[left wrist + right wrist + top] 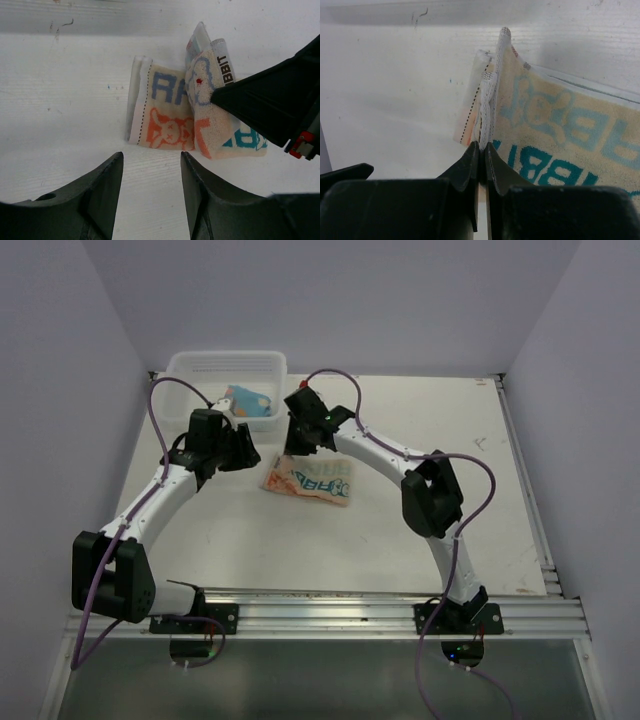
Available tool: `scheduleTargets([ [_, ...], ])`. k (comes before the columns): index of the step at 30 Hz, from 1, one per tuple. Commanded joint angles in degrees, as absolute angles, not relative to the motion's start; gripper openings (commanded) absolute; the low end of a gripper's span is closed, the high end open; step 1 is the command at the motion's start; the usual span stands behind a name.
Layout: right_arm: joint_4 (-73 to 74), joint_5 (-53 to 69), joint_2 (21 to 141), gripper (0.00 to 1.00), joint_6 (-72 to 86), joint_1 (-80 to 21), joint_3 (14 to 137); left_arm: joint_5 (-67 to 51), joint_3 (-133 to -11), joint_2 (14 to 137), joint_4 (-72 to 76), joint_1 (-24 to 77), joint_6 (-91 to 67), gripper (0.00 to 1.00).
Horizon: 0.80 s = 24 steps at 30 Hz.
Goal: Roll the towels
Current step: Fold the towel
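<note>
The cream towel [308,480] with orange and teal lettering lies on the table between both arms. My right gripper [482,145] is shut on its white hemmed edge and holds that edge lifted and folded over the rest of the cream towel [560,135]. In the left wrist view the raised fold of the cream towel [210,105] stands under the right gripper's black fingers [270,100]. My left gripper [151,162] is open just short of the towel's near edge, with only bare table between its fingers. The light blue towel [247,400] lies in the basket.
A white slatted basket [225,365] stands at the back left, just behind the left gripper [248,452]. Grey walls close in the left, back and right sides. A metal rail [330,612] runs along the near edge.
</note>
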<state>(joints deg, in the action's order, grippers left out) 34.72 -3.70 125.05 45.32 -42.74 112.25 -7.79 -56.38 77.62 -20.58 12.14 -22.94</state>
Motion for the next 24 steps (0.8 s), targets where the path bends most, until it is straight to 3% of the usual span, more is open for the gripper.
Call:
scheduleTargets([
  [1,31.4,-2.6,126.9,0.05,47.4,-43.0,113.6,-8.8,-56.3,76.1,-18.2,12.5,-22.6,0.54],
  [2,30.7,-2.0,128.0,0.11,47.6,-43.1,114.1,-8.8,-56.3,75.9,-18.2,12.5,-22.6,0.54],
  [3,30.4,-1.3,128.5,0.26,47.7,-43.1,115.0,-8.6,-56.3,75.9,-18.2,12.5,-22.6,0.54],
  [4,29.3,-0.3,129.3,0.31,47.7,-43.1,115.3,-8.4,-56.3,75.8,-18.3,12.5,-22.6,0.54],
  [11,28.7,0.2,128.1,0.52,46.3,-42.9,116.3,-8.3,-56.3,75.5,-18.3,12.5,-22.5,0.54],
  [12,29.1,-0.9,127.2,0.60,46.1,-42.8,116.5,-8.2,-56.3,75.5,-18.4,12.5,-22.4,0.54],
  [19,27.9,-1.0,122.6,0.64,44.6,-42.2,114.3,-7.6,-56.3,75.1,-18.4,12.5,-22.3,0.54],
  [24,30.1,-3.0,117.3,0.55,44.1,-40.8,106.9,-8.9,-56.1,75.9,-18.1,12.6,-22.3,0.54],
])
